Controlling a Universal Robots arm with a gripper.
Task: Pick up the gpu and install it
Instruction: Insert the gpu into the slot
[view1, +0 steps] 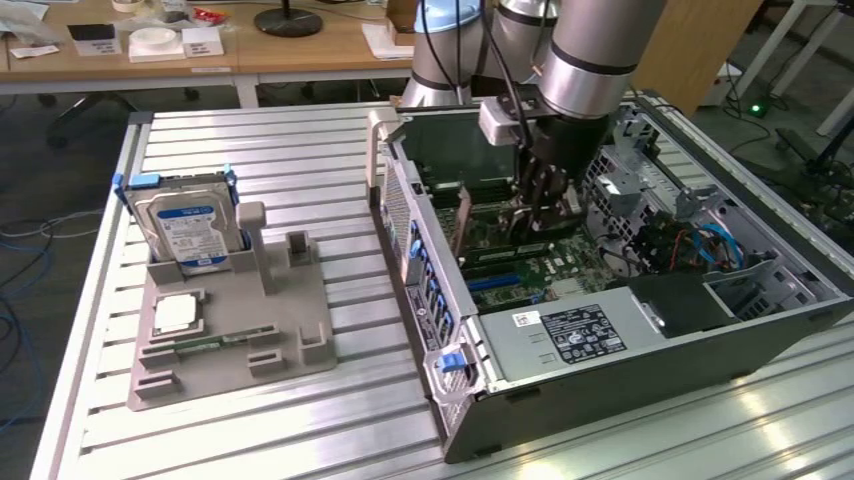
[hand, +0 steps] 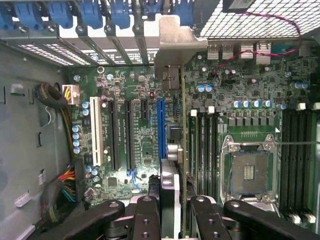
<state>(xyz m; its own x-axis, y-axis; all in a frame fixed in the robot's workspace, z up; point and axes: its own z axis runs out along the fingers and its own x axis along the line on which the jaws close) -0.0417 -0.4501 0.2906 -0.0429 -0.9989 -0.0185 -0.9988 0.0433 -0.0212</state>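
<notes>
Gripper (hand: 175, 207) pinching gpu (hand: 183, 150) edge-on, inside open case (view1: 801, 300), card upright over motherboard (hand: 145, 135) beside blue slot (hand: 161, 127). Risk: card missing slot or tilting in grip, so edge jams on board or bracket catches rear frame. Gpu: thin dark green slab, silver bracket (hand: 177, 40) at far end

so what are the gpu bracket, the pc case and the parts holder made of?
Gpu bracket: bare dull metal, it seems, grey and folded. PC case: painted sheet metal probably, dark with perforated panels. Parts holder: matte grey, likely plastic, maybe printed.
</notes>
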